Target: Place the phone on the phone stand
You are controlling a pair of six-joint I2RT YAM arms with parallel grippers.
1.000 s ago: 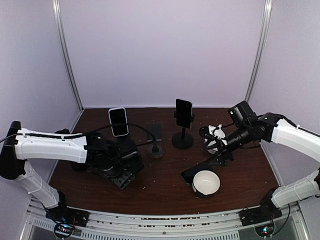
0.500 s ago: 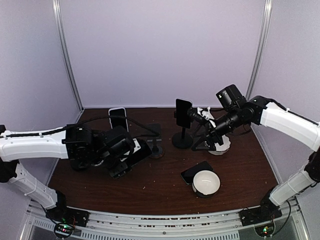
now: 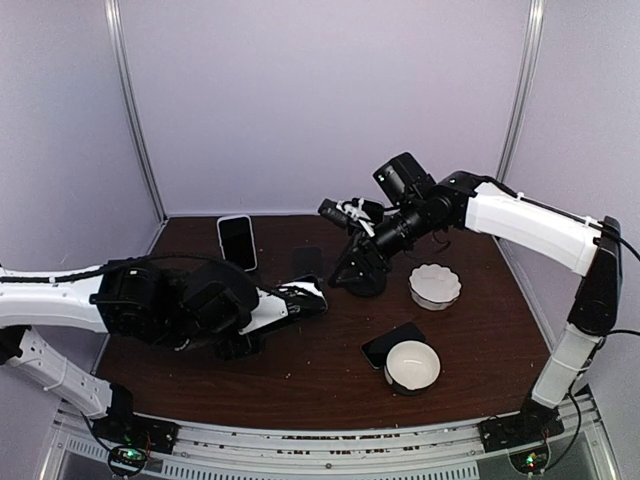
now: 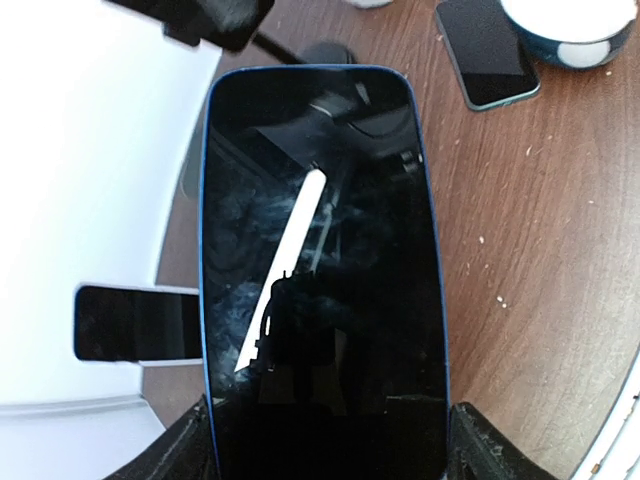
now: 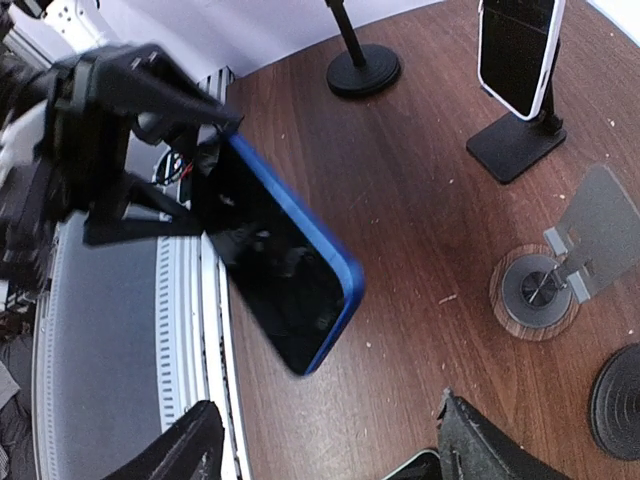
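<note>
- Holding the blue-cased phone (image 4: 320,270) near one short end, the left gripper (image 4: 325,452) has its fingers clamped on the long edges. The phone hangs tilted above the table (image 5: 420,180), resting on nothing.
- The right gripper (image 5: 335,445) is spread wide and empty, looking down from above.
- The likely target is the empty stand (image 5: 598,215) with a grey plate and round base, near the phone but apart from it.
- Risk: gripped at one end only, the phone may pivot or slip on contact.
- Risk: a skewed or hard descent could shove or topple the light stand, or miss its lip.
- Risk: the two arms sit near each other, so crossing paths could clash.
</note>
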